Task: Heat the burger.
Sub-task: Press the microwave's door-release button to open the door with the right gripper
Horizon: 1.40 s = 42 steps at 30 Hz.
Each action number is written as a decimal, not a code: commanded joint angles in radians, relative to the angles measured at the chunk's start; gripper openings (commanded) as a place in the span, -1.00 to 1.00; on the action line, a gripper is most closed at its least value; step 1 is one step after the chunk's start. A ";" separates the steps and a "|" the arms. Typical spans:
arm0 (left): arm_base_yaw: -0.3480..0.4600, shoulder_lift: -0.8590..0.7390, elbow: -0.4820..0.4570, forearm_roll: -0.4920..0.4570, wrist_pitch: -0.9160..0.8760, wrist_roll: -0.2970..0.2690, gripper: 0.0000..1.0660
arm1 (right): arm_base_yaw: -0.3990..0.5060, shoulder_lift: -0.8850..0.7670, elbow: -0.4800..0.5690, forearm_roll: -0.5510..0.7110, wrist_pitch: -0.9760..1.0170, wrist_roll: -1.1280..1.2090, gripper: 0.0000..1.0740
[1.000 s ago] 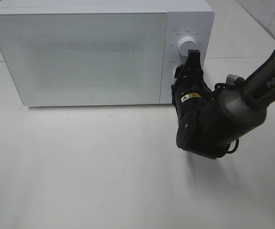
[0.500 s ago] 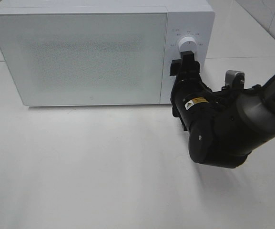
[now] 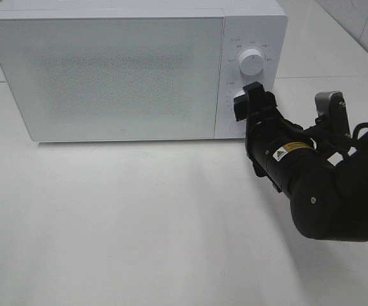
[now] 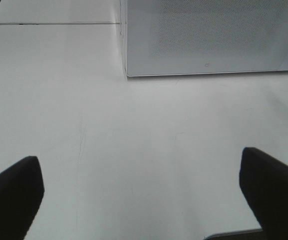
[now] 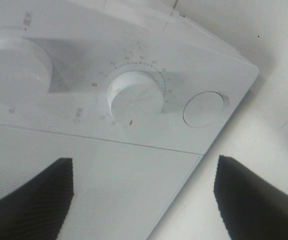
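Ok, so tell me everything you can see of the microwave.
The microwave is a white box, glossy like plastic, standing upright on the white table. Its door is shut and has a speckled grey window. On the panel beside the door, on the right in the high view, sit an upper dial, a lower dial ringed with fine marks, and a round button beneath. The right pincer hangs open just in front of the lower dial, gripping nothing. The inside cannot be seen.
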<state>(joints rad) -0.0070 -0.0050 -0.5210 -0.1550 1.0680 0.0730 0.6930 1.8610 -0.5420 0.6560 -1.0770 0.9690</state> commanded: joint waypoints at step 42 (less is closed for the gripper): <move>0.002 -0.017 -0.001 -0.008 -0.010 -0.007 0.88 | -0.002 -0.547 -0.123 -0.483 1.550 -1.016 0.40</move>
<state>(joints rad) -0.0070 -0.0050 -0.5210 -0.1550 1.0680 0.0730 0.6930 1.3450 -0.6270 0.2470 0.3110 -0.0880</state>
